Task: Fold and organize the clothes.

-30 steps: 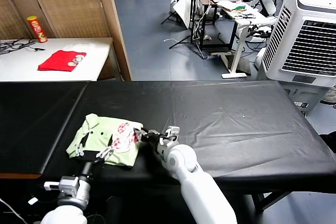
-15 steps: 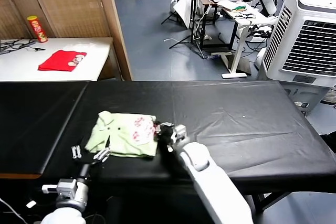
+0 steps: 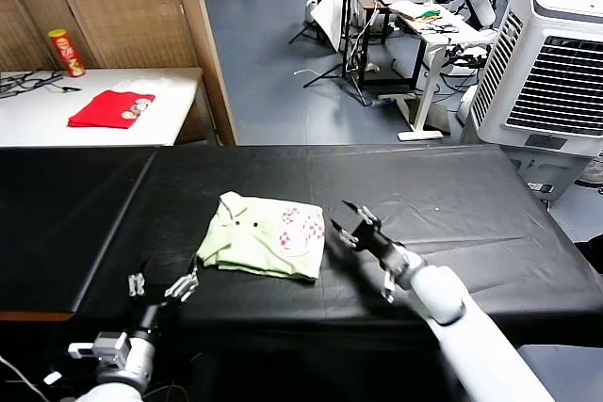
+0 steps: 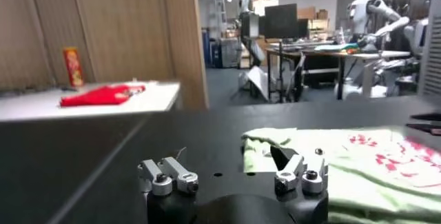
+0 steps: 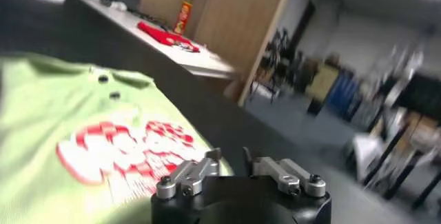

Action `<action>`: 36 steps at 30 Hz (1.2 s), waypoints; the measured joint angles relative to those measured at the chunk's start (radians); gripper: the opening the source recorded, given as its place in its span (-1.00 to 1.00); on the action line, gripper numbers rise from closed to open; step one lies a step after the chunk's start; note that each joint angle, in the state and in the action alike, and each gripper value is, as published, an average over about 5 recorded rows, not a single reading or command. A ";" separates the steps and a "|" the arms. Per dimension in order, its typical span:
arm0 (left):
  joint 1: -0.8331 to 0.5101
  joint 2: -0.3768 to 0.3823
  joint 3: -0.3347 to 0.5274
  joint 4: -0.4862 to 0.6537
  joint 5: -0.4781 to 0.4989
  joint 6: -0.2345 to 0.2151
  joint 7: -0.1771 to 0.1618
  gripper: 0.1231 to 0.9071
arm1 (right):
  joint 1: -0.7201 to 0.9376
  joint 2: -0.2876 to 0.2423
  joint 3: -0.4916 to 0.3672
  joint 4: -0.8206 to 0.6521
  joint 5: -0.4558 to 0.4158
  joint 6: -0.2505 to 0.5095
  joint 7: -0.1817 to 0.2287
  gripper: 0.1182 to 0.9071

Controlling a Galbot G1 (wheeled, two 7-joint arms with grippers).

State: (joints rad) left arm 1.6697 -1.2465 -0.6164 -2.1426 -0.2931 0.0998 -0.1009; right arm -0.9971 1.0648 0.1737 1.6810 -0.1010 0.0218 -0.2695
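pale green shirt [image 3: 265, 249], red-pink print, black table [image 3: 452, 214]

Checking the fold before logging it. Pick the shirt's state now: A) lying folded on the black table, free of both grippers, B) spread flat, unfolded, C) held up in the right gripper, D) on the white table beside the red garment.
A: the shirt lies folded on the black table, with the right gripper just beside it and the left gripper apart from it.
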 joint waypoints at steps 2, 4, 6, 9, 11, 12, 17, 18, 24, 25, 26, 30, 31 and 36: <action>0.011 0.006 0.003 -0.002 -0.007 -0.004 -0.001 0.72 | -0.066 -0.013 0.034 0.053 -0.003 0.004 0.022 0.51; 0.026 0.010 0.004 -0.007 -0.013 -0.003 -0.002 0.72 | -0.139 -0.016 0.074 0.109 0.000 0.007 0.048 0.66; 0.045 0.012 0.005 -0.014 -0.017 0.003 -0.003 0.72 | -0.222 -0.008 0.123 0.167 0.017 0.005 0.084 0.70; 0.085 0.015 0.004 -0.031 -0.021 0.014 -0.006 0.72 | -0.361 0.020 0.201 0.247 0.068 -0.007 0.149 0.72; 0.119 0.020 0.004 -0.047 -0.020 0.015 -0.012 0.72 | -0.454 0.044 0.248 0.294 0.109 -0.020 0.194 0.72; 0.137 0.023 0.003 -0.055 -0.019 0.015 -0.016 0.72 | -0.499 0.057 0.269 0.318 0.130 -0.026 0.219 0.72; 0.219 0.037 0.001 -0.091 -0.021 0.026 -0.025 0.72 | -0.690 0.120 0.347 0.418 0.223 -0.036 0.335 0.72; 0.233 0.039 0.001 -0.097 -0.022 0.030 -0.024 0.72 | -0.722 0.133 0.358 0.437 0.238 -0.035 0.356 0.72; 0.300 0.043 -0.003 -0.139 -0.038 0.071 -0.035 0.72 | -0.859 0.186 0.383 0.523 0.291 -0.046 0.403 0.72; 0.308 0.043 -0.006 -0.147 -0.040 0.079 -0.038 0.72 | -0.875 0.190 0.382 0.533 0.296 -0.054 0.406 0.72; 0.315 0.042 -0.009 -0.153 -0.042 0.085 -0.040 0.72 | -0.889 0.194 0.380 0.542 0.300 -0.065 0.408 0.72; 0.342 0.036 -0.023 -0.179 -0.048 0.104 -0.045 0.72 | -0.934 0.201 0.363 0.573 0.309 -0.114 0.421 0.72; 0.348 0.035 -0.027 -0.185 -0.050 0.107 -0.047 0.72 | -0.943 0.201 0.357 0.581 0.310 -0.125 0.426 0.72; 0.360 0.030 -0.038 -0.212 -0.071 0.128 -0.063 0.72 | -0.979 0.205 0.321 0.613 0.328 -0.172 0.451 0.72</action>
State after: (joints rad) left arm 2.0292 -1.2160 -0.6541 -2.3549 -0.3640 0.2281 -0.1634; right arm -1.9759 1.2695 0.4949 2.2937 0.2268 -0.1497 0.1816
